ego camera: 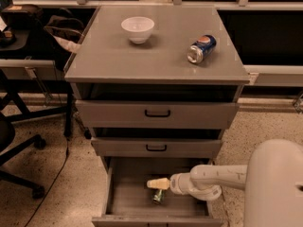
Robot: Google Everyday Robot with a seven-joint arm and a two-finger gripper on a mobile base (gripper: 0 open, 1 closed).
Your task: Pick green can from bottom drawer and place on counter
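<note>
The small dark green drink can (157,197) sits on the flat floor of the pulled-out grey bottom drawer (125,195), near its front and about midway across; it is the only thing inside. A silvery metal end catches the light, but its top is covered by the gripper and I cannot tell whether it stands or lies.

The beige-tipped gripper (157,183) hangs just above the can, pointing left. It is spread wide open, but whether it touches the can cannot be told. Its white arm (213,178) reaches in from the right, and the robot's rounded white body (277,183) is cut off by the right and bottom edges.

Above, two shallower grey drawers with black handles (118,113) stand slightly ajar, their insides too dark to read. On the smooth grey counter (142,60), a white bowl (138,29) stands left of centre and a blue-and-red can (201,48) lies on its side at right.
</note>
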